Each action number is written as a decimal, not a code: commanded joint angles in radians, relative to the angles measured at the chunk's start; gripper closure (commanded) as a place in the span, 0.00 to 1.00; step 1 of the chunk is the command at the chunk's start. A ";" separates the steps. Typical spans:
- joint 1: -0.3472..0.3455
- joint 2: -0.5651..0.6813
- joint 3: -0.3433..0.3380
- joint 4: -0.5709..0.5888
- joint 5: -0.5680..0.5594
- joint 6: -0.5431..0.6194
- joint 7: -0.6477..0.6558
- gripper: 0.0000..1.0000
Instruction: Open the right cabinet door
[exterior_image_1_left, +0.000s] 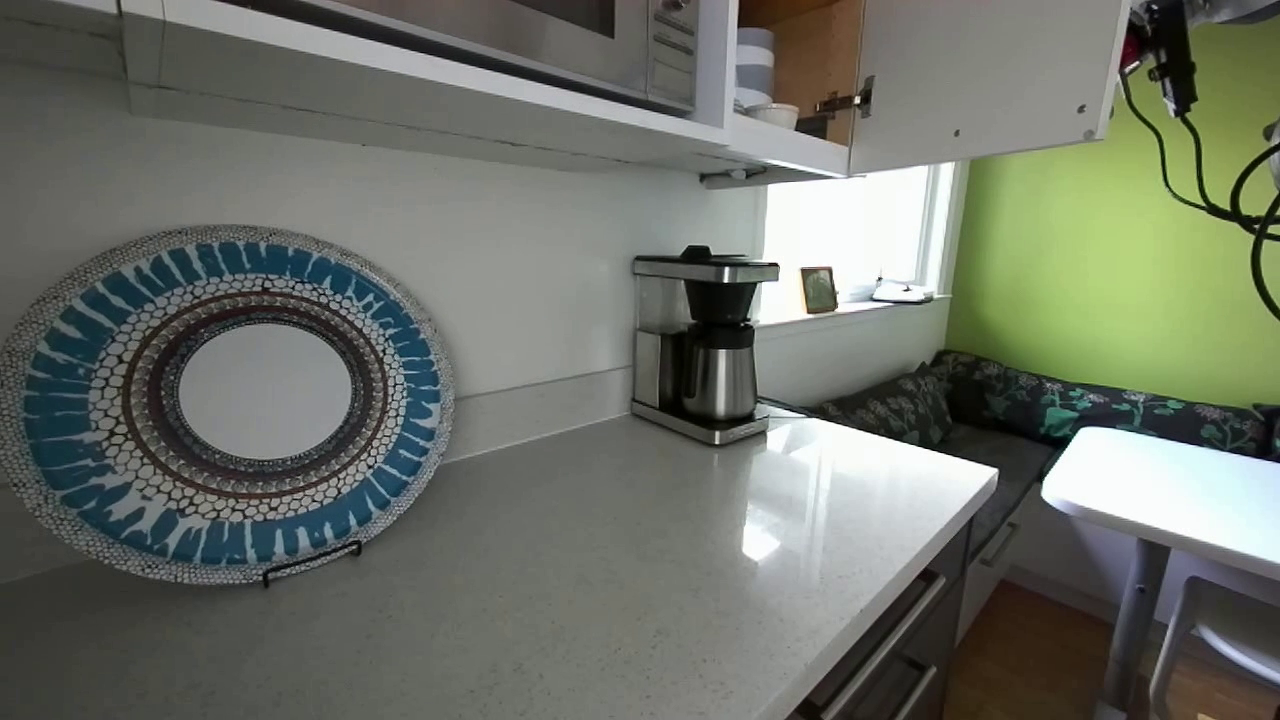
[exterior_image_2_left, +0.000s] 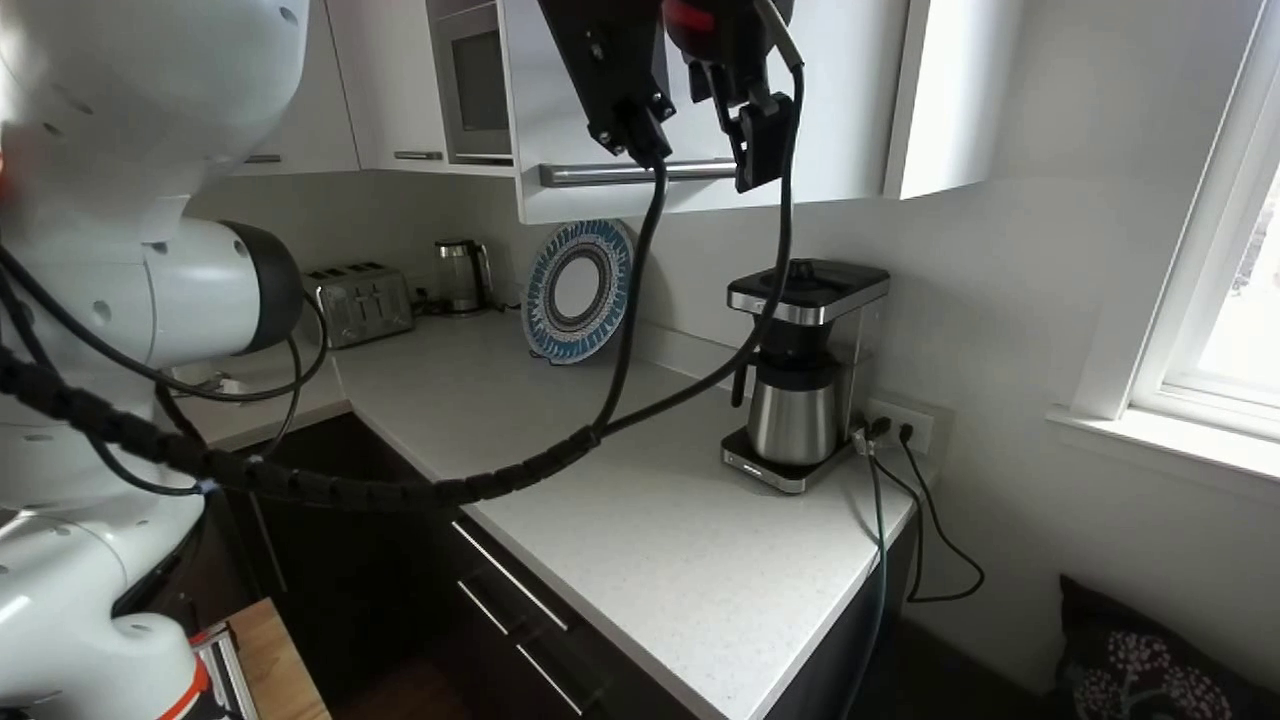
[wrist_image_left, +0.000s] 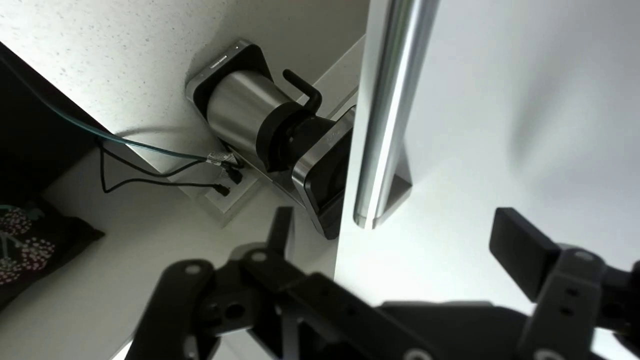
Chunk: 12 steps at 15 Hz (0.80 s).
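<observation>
The right cabinet door (exterior_image_1_left: 985, 80) is a plain white panel. In an exterior view it stands swung out from its hinge, with the light-brown interior (exterior_image_1_left: 815, 50) showing. In an exterior view its outer face (exterior_image_2_left: 840, 110) carries a horizontal metal handle (exterior_image_2_left: 640, 173). The wrist view shows the door face (wrist_image_left: 465, 140) and the end of the handle (wrist_image_left: 390, 120). My gripper (wrist_image_left: 402, 237) is open, its fingers wide apart on either side of the door's edge region. Nothing is between the fingertips. In an exterior view the gripper (exterior_image_2_left: 755, 145) is in front of the door near the handle's end.
A coffee maker (exterior_image_1_left: 705, 345) stands on the counter (exterior_image_1_left: 560, 560) below the cabinet. A round patterned plate (exterior_image_1_left: 265, 390) leans against the wall. Bowls (exterior_image_1_left: 773, 115) sit inside the cabinet. A microwave (exterior_image_1_left: 560, 35) adjoins it. A thick black cable (exterior_image_2_left: 400, 492) hangs from the arm.
</observation>
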<state>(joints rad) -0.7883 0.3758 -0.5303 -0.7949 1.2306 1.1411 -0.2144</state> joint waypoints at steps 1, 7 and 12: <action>-0.119 -0.014 0.129 0.003 -0.007 0.016 0.035 0.00; -0.164 -0.032 0.111 -0.035 0.030 -0.005 0.037 0.00; -0.171 -0.090 0.091 -0.075 -0.012 -0.003 0.043 0.00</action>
<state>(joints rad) -0.9581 0.3421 -0.4248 -0.8133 1.2372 1.1480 -0.1873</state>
